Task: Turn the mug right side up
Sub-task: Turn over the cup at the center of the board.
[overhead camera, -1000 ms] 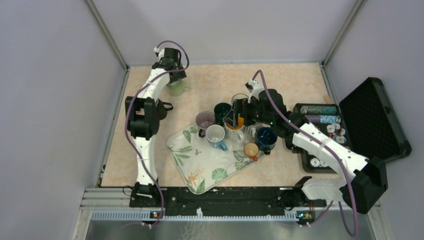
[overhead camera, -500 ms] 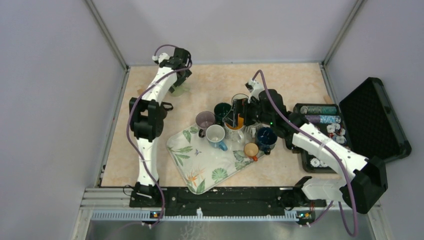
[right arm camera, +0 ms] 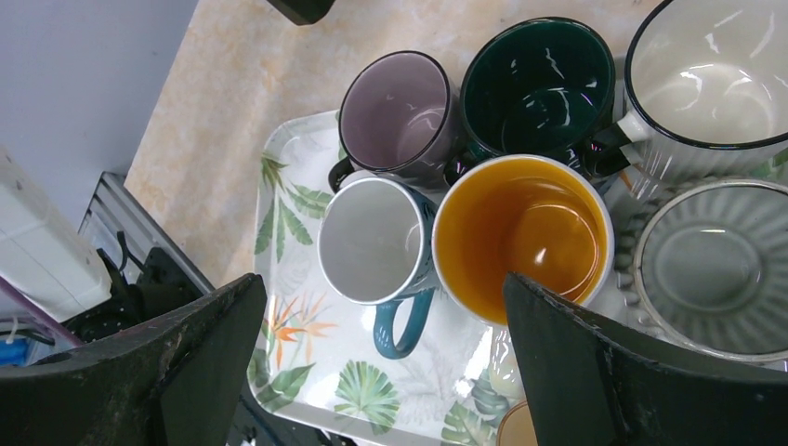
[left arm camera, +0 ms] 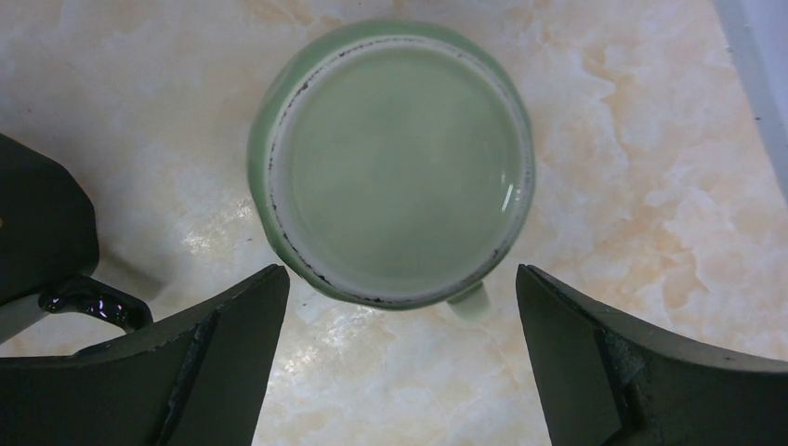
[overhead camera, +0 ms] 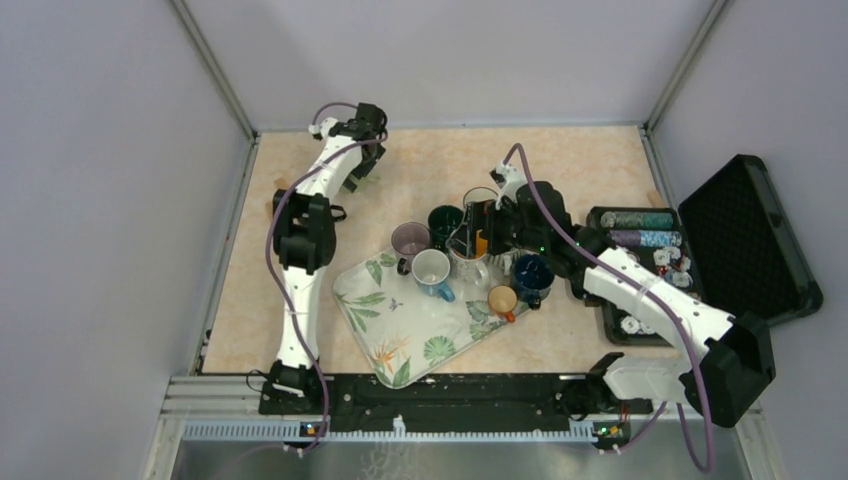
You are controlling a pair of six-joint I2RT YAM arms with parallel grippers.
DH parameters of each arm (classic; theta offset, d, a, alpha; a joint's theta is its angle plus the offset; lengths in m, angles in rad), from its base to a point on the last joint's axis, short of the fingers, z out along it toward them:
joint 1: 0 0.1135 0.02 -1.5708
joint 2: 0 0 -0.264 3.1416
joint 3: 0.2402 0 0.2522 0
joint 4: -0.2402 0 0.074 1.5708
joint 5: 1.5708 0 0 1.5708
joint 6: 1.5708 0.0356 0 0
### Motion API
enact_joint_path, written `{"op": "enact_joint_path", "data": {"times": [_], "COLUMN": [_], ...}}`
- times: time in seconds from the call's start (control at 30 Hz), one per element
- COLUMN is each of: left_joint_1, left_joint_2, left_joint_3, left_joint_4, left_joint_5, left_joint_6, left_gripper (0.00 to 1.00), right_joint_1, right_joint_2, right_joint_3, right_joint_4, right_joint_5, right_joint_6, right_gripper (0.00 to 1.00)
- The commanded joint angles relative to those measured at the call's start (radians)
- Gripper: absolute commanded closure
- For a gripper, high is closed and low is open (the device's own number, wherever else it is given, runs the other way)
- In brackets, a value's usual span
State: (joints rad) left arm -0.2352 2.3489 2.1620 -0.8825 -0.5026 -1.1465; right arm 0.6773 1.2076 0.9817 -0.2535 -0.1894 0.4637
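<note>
Hovering my empty, wide-open left gripper [left arm camera: 398, 279] over the green mug [left arm camera: 390, 167] at the far left corner of the bench [left arm camera: 650, 186] to grasp it; right gripper [right arm camera: 383, 279] hangs open above the tray [right arm camera: 271, 149].

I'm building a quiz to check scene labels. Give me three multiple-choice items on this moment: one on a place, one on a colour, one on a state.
1. The green mug stands: A on a saucer; B on the bare table; C inside another mug.
2. The white-inside mug has a handle that is: A red; B teal; C yellow.
3. The left gripper has its jaws: A shut on the handle; B shut, empty; C open, empty.
Answers: 1 B, marbled tabletop shows all round it; 2 B, plain in the right wrist view; 3 C, the jaws stand wide apart, gripping nothing.
</note>
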Motion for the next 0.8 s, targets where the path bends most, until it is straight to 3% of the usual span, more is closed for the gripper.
{"op": "enact_joint_path", "data": {"times": [0.0, 0.17, 0.4, 0.57, 0.67, 0.77], "left_joint_1": [0.004, 0.006, 0.01, 0.01, 0.01, 0.011], "left_joint_2": [0.001, -0.009, -0.063, -0.088, -0.1, -0.114], "left_joint_3": [0.018, -0.008, -0.105, -0.128, -0.131, -0.129], "left_joint_4": [-0.015, 0.005, 0.041, 0.054, 0.075, 0.083], "left_joint_5": [-0.038, -0.076, -0.088, -0.077, -0.059, -0.055], "left_joint_6": [-0.019, 0.049, 0.078, 0.104, 0.14, 0.176], "left_gripper": [0.02, 0.04, 0.36, 0.51, 0.54, 0.45], "right_joint_1": [-0.009, -0.009, -0.009, -0.01, -0.01, -0.009], "right_joint_2": [-0.008, -0.007, -0.004, -0.007, -0.007, -0.007], "right_joint_3": [-0.002, -0.013, -0.023, -0.03, -0.033, -0.037], "right_joint_4": [0.034, 0.04, 0.051, 0.055, 0.059, 0.062], "right_joint_5": [-0.007, -0.005, -0.007, -0.007, -0.007, -0.007], "right_joint_6": [-0.001, 0.004, 0.015, 0.018, 0.021, 0.022], "right_gripper": [0.01, 0.01, 0.01, 0.01, 0.01, 0.01]}}
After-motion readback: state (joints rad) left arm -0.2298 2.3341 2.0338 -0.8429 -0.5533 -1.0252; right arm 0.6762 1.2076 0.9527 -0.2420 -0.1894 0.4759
